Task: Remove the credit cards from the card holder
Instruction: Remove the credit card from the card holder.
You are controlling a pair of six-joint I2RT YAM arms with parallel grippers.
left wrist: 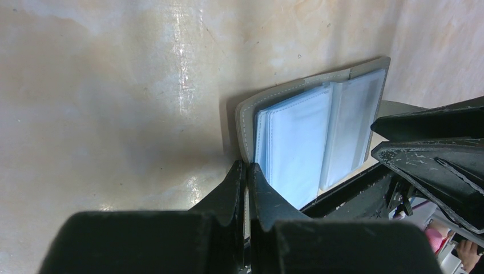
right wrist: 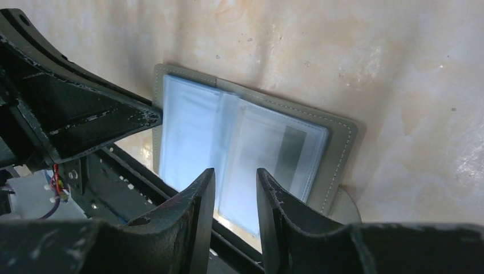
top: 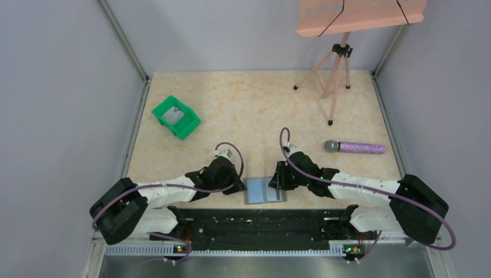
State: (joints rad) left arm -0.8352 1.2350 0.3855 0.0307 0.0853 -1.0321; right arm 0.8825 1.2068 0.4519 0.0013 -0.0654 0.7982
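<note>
The card holder [top: 265, 190] lies open and flat near the table's front edge, between my two grippers. It has a grey stitched cover and pale blue plastic sleeves [left wrist: 308, 137]. A dark stripe [right wrist: 288, 154] shows through the right sleeve; I cannot make out separate credit cards. My left gripper [top: 242, 186] is shut on the left edge of the cover, and a thin strip of it shows between the tips [left wrist: 247, 165]. My right gripper [top: 277, 184] hovers over the right half with its jaws apart [right wrist: 235, 172] and nothing between them.
A green bin [top: 176, 116] with a grey item inside stands at the back left. A purple microphone [top: 354, 147] lies to the right, and a pink tripod stand [top: 334, 75] is at the back right. The black base rail [top: 260, 223] runs just in front of the holder.
</note>
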